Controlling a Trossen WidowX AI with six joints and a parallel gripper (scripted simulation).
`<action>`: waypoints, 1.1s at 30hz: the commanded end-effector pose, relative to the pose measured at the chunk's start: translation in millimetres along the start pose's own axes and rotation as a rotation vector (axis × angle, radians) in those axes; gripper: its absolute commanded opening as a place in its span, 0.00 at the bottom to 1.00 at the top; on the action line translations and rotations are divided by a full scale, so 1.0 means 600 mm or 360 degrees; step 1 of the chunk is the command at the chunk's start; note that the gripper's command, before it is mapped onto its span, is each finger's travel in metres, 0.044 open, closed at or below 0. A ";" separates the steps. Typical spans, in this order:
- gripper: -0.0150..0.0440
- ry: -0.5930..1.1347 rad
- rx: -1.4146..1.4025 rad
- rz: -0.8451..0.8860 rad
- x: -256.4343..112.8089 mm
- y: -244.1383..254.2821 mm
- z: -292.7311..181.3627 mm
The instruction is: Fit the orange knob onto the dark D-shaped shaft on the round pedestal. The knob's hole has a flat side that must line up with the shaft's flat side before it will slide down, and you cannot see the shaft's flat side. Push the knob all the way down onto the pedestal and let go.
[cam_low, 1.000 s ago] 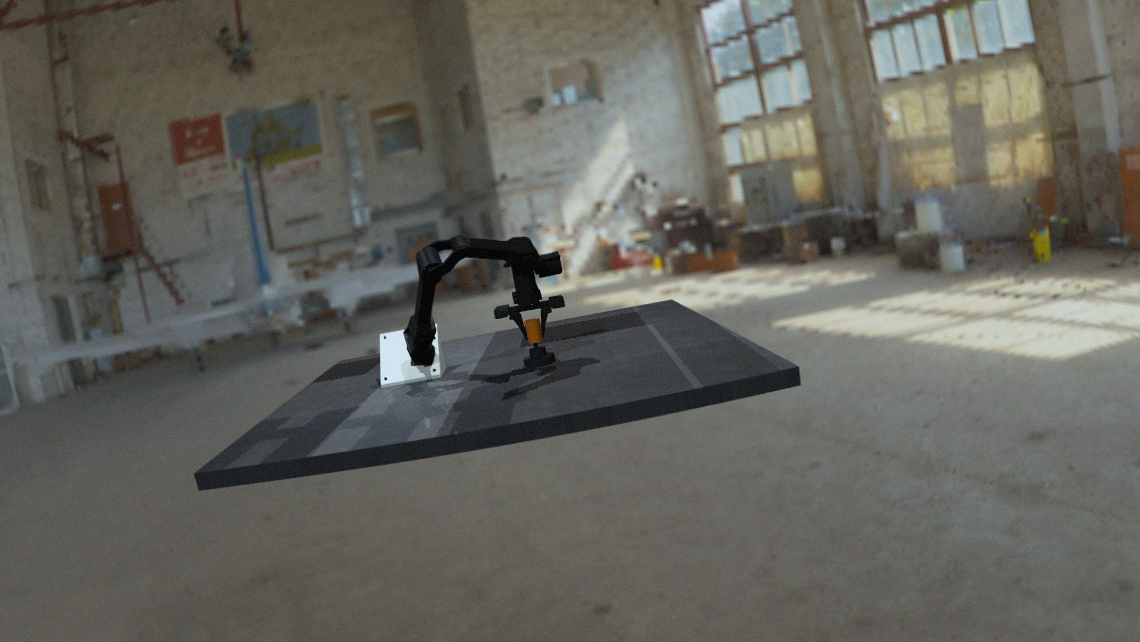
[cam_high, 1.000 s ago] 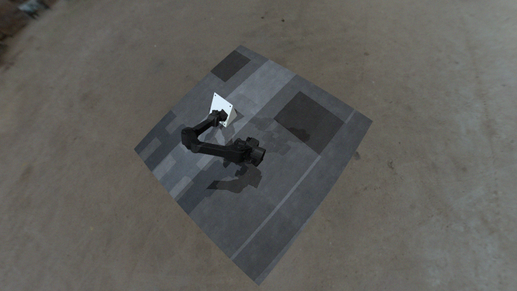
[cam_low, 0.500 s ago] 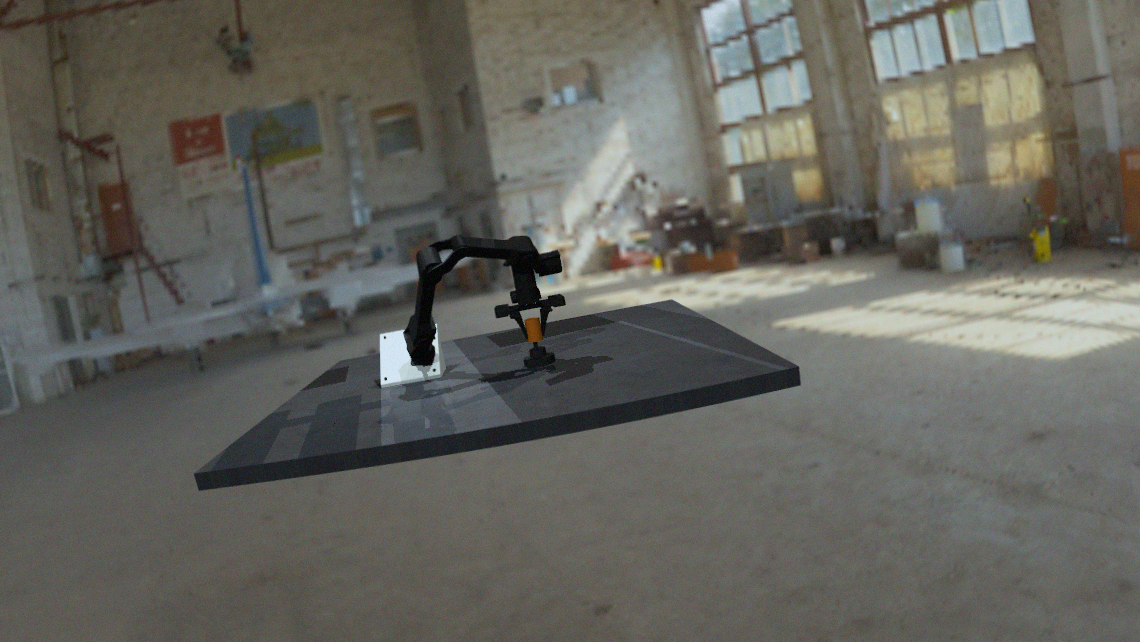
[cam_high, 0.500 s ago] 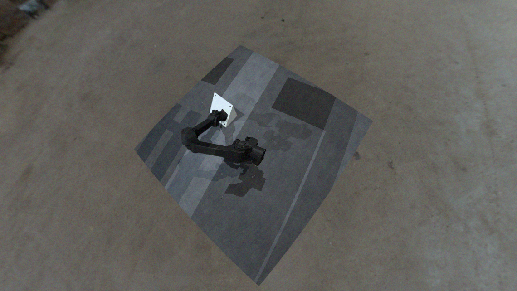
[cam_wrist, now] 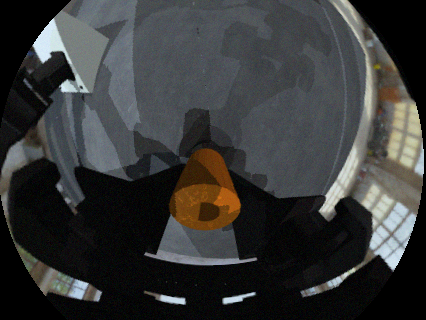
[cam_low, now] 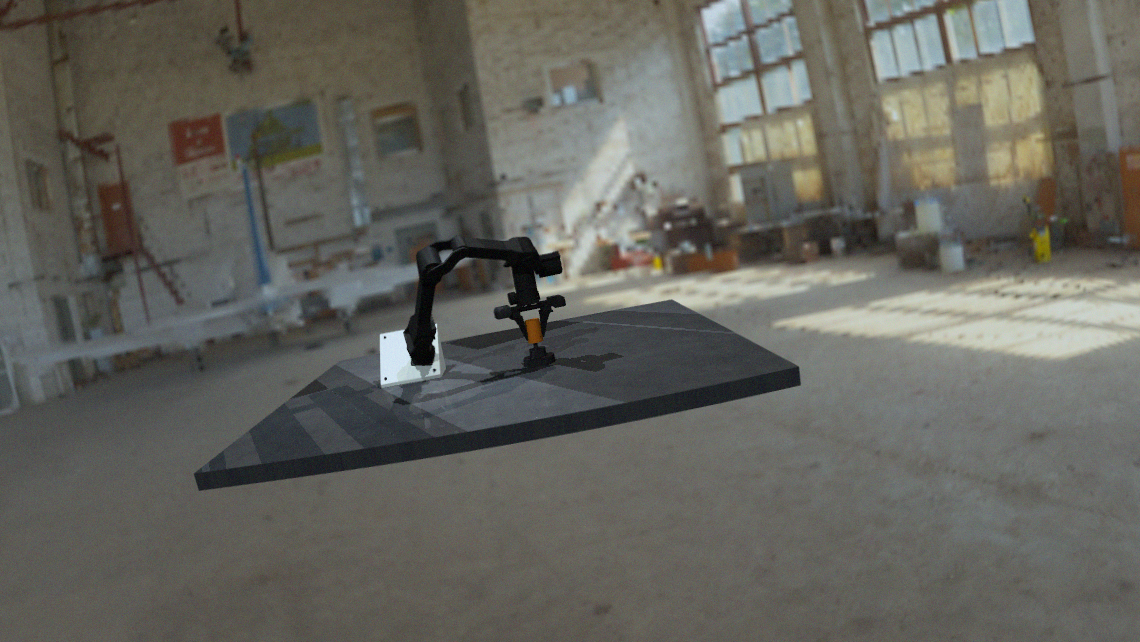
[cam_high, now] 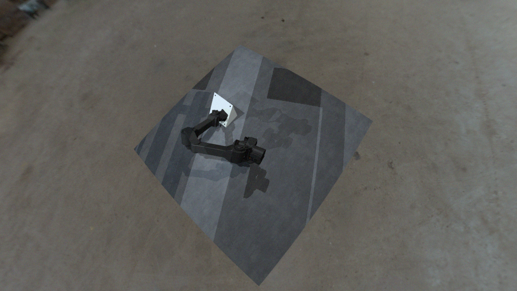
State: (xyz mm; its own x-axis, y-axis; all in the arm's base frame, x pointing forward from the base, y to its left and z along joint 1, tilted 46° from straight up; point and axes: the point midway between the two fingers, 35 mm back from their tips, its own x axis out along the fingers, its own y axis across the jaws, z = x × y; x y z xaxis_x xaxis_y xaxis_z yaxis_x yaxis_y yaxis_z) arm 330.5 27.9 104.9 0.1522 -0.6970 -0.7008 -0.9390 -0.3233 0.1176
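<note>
The orange knob [cam_low: 533, 330] [cam_wrist: 203, 172] is upright between the fingers of my gripper [cam_low: 533, 334] [cam_wrist: 205, 170], which is shut on it. In the wrist view a dark spot with a straight side shows in the knob's near end face. The dark round pedestal [cam_low: 539, 358] stands on the table right below the knob. A short length of dark shaft [cam_low: 535, 346] shows between knob and pedestal. The knob's lower end is at or just over the shaft's top; I cannot tell whether they touch. The arm hides knob and pedestal in the top view.
The white slanted plate [cam_high: 225, 104] [cam_low: 392, 362] [cam_wrist: 82, 55] stands behind the arm's base, at the left in the exterior view and the upper left in the wrist view. The patterned grey table [cam_high: 275, 216] [cam_low: 678, 358] carries dark patches and arm shadows.
</note>
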 end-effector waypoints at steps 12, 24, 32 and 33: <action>0.25 0.0002 -0.0209 -0.0005 -0.007 -0.001 -0.001; 0.25 0.0002 -0.0338 -0.0004 0.001 -0.002 0.000; 0.25 0.0002 -0.0338 -0.0004 0.001 -0.002 0.000; 0.25 0.0002 -0.0338 -0.0004 0.001 -0.002 0.000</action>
State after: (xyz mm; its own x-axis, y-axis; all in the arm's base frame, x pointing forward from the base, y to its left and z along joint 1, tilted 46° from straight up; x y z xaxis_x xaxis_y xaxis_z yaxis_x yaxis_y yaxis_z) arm 330.7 27.9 104.7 0.1521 -0.6969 -0.7008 -0.8534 -0.4503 0.2626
